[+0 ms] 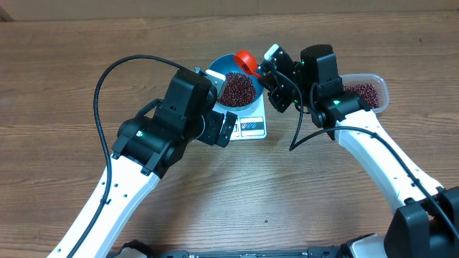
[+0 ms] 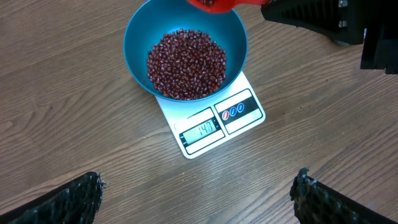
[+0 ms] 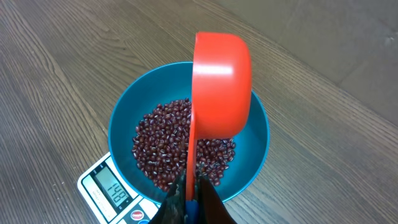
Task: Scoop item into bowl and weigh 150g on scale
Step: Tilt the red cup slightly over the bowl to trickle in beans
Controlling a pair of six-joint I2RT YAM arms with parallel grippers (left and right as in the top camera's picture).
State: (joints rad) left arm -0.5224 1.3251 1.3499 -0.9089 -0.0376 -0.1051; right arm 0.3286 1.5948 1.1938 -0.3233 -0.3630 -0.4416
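The blue bowl stands on the white scale and holds a pile of dark red-brown beans. My right gripper is shut on the handle of a red scoop, which is tipped on its side above the bowl's far rim. The right wrist view shows the scoop's back over the beans, and the scale's display reads 148. My left gripper hovers open over bare wood in front of the scale, nothing between its fingertips.
A clear plastic tub with more beans sits to the right, partly under my right arm. Both arms reach in from the near edge, and a black cable loops over each. Bare wooden tabletop lies all round.
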